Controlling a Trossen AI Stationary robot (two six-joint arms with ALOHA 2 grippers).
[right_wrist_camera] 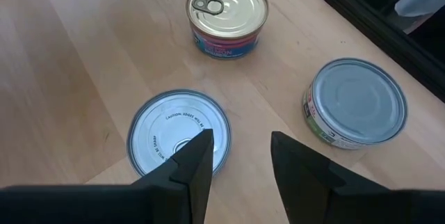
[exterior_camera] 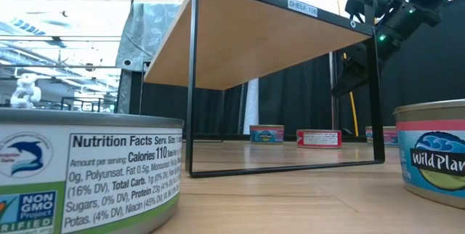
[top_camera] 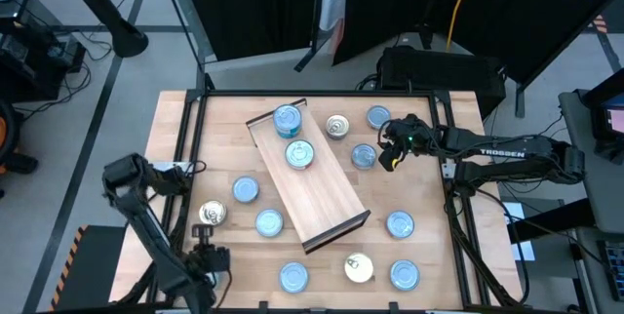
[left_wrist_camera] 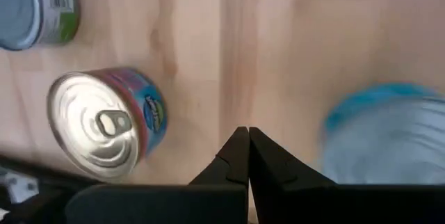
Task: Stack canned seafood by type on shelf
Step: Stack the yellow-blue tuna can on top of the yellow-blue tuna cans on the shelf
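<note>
My claw [left_wrist_camera: 248, 156] hangs pinched tight over the tabletop [left_wrist_camera: 278, 50] — a pull-tab tin [left_wrist_camera: 104, 123] beside it, a blurred blue-topped tin [left_wrist_camera: 386, 137] opposite.

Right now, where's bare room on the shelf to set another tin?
The shelf is bare from the second blue-topped tin down to its near lip. The far end is crowded: another blue tin sits there. The right gripper hovers open over a tin beside the shelf; the left gripper waits shut.

On shelf: we find two small round flat tins [top_camera: 288, 119] [top_camera: 299, 154] on the long light-wood board [top_camera: 317, 197].
Around it: more tins scattered on the wooden tabletop [top_camera: 439, 207] on both sides.
</note>
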